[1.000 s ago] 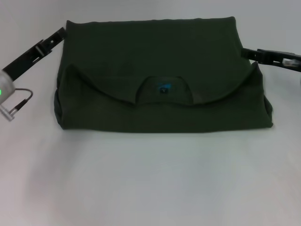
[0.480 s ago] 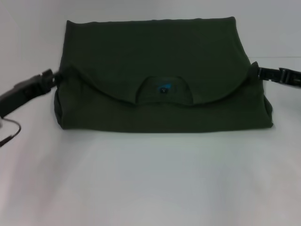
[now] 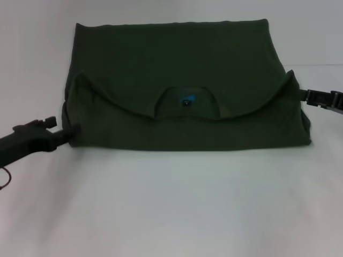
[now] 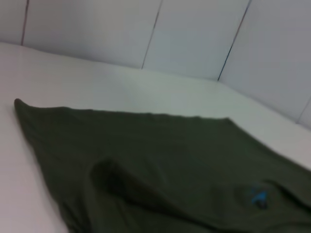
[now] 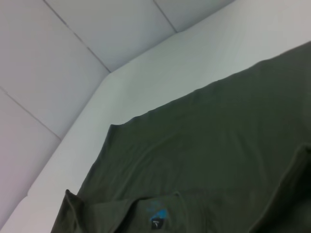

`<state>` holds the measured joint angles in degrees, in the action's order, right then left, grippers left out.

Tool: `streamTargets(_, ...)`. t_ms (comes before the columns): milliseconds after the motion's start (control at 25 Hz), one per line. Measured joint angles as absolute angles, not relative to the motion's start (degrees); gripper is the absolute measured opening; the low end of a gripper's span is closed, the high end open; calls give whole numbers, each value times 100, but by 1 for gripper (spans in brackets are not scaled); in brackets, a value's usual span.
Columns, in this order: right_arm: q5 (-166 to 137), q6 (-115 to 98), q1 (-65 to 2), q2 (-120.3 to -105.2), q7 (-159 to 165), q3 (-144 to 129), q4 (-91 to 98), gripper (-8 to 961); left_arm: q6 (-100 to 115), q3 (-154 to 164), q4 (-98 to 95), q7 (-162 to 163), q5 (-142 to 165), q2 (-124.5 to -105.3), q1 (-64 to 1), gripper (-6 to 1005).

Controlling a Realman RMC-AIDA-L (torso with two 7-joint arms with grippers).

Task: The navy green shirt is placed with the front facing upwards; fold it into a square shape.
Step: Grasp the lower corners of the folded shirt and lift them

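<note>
Head overhead; wrists low, shirt (image 3: 177, 91) shared

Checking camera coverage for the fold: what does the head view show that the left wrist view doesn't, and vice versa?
Only the head view shows both grippers: the left gripper at the near left corner of the navy green shirt, the right gripper at its right edge. It also shows the shirt's whole folded outline on the white table.

Unlike the head view, the left wrist view shows the panelled wall behind the table; no fingers appear there.

Both show the shirt, the table, and the blue label at the collar.
</note>
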<state>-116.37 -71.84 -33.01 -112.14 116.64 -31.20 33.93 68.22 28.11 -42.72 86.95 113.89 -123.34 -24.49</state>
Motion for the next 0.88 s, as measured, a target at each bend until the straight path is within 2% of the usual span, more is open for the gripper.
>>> streamTargets(320, -11624, -7092, -3247, -11244, 11773, -3087, 3392, 615, 5706, 3623, -4194, 8303, 11754, -12435, -2436, 755)
streamTargets(880, -11617, -7086, -3236, -11258, 11874, -2965, 3353, 616, 5277, 4034, -3962, 8155, 11785, -12426, -2623, 747)
